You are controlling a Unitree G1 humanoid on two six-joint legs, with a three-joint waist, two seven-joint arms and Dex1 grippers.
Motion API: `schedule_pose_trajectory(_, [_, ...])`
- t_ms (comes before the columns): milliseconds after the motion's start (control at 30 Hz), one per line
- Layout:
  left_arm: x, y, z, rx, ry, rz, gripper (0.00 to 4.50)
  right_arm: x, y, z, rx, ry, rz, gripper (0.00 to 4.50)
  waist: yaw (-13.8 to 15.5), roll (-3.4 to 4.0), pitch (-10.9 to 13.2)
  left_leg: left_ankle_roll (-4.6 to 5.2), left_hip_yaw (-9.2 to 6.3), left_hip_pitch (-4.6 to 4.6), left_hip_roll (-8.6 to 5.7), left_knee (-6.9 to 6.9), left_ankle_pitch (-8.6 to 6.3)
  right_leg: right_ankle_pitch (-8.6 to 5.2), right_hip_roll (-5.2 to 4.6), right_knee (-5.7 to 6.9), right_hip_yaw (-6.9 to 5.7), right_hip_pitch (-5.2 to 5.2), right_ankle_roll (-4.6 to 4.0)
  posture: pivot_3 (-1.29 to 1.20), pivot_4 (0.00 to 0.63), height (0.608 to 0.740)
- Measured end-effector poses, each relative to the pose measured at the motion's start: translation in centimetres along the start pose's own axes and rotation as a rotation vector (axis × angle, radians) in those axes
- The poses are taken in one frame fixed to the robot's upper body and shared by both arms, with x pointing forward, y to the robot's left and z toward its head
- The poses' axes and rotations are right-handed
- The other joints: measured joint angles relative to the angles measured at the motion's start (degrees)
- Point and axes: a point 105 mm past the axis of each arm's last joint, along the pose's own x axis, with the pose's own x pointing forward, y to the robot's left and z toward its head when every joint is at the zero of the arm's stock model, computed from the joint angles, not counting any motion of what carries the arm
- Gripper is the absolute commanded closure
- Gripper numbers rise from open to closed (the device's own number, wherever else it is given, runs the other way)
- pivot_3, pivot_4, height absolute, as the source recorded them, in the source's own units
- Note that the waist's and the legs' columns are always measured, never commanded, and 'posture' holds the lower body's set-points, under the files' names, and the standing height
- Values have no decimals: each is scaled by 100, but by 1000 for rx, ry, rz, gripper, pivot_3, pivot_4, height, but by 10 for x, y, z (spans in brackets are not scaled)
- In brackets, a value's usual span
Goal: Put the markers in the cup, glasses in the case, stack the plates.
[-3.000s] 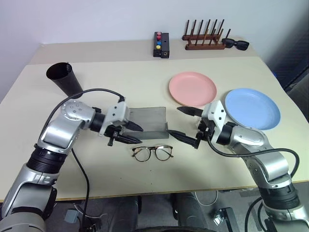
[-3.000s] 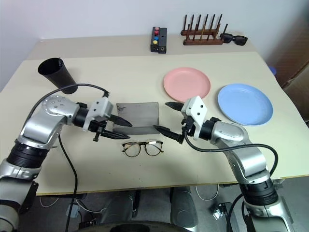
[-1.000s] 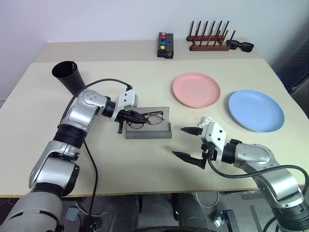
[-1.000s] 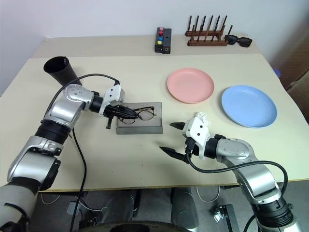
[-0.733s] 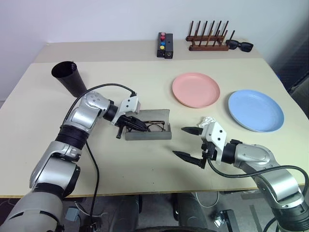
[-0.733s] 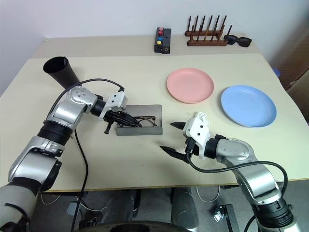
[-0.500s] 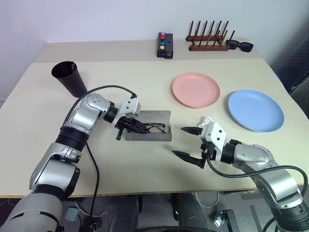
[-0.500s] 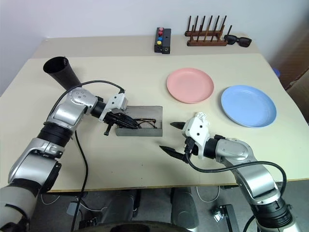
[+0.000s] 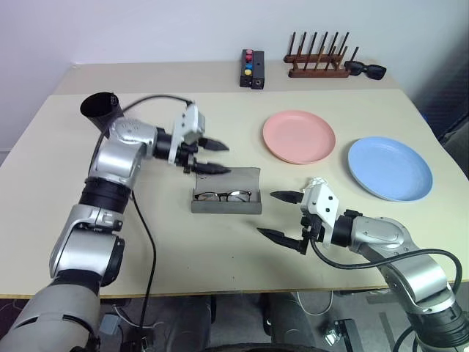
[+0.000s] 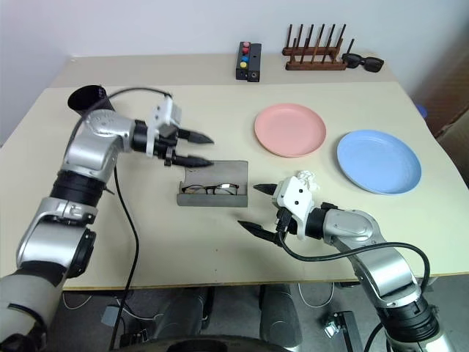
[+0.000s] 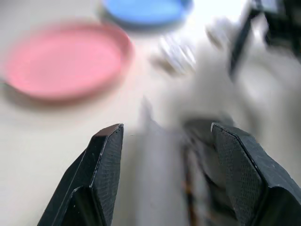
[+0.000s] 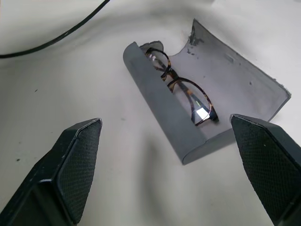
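- Left gripper [image 9: 214, 157]: raised above the table just beyond the far-left end of the case, fingers parted with a clear gap, nothing between them, touching nothing.
- Right gripper [image 9: 282, 215]: low over the table just to the right of the case and nearer the robot, fingers spread wide, empty, clear of the case.
- Glasses [image 9: 226, 196]: lying inside the case, lenses side by side along its length; the right wrist view shows the frame resting against the near wall of the tray.
- Case [image 9: 227, 202]: grey, lid open and tilted up on the far side, set near the middle of the table [image 9: 220, 249].
- Pink plate [image 9: 299, 136]: flat on the table, far right of the case, unstacked.
- Blue plate [image 9: 390, 167]: flat on the table at the right, beside the pink plate and apart from it.
- Cup [image 9: 100, 110]: black, at the far left, partly behind the left arm; its contents cannot be made out.
- Markers: cannot be identified.
- Back edge: a black box with coloured buttons [image 9: 251, 69], a wooden peg rack [image 9: 318, 64], and black sunglasses [image 9: 365, 70] just right of the rack.
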Motion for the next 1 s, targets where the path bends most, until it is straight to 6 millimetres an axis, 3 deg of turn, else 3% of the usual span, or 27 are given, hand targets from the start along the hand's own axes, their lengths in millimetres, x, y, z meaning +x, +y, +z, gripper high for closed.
schedule_pose_trajectory(67, [-3,12,-9,17,37,81,3791,1,-1,0,-7,1,-2,0,-18,0,0,1,1,3,0,-1,0,0,0,3,0,0,0,0,150,739])
schedule_pose_trajectory(200, [-4,21,-45,8,161,174,3791,2,-5,4,-28,-10,-10,0,2,-1,0,1,1,0,0,1,0,0,0,2,0,0,1,0,150,739])
schedule_pose_trajectory(367, [8,10,-72,29,227,144,3791,4,-6,6,-36,-18,-10,0,16,-1,0,3,0,-12,-2,16,-2,1,0,1,0,0,2,0,150,739])
schedule_pose_trajectory(567, [11,-6,-72,27,201,38,3791,3,-6,4,-31,-16,-17,0,-6,-1,-1,4,-1,-10,-2,18,-3,1,0,5,0,-1,2,0,150,739])
schedule_pose_trajectory(767, [-6,-39,-78,-25,225,-124,3791,3,-6,4,-31,-15,-19,0,-19,-1,-1,6,-1,-11,0,18,-4,0,1,7,0,-4,0,0,150,739])
schedule_pose_trajectory(1000, [-6,-61,-77,-23,224,-171,3791,5,-8,4,-33,-18,-19,0,10,0,-1,7,-1,-12,0,25,-5,0,0,7,0,-1,0,0,150,739])
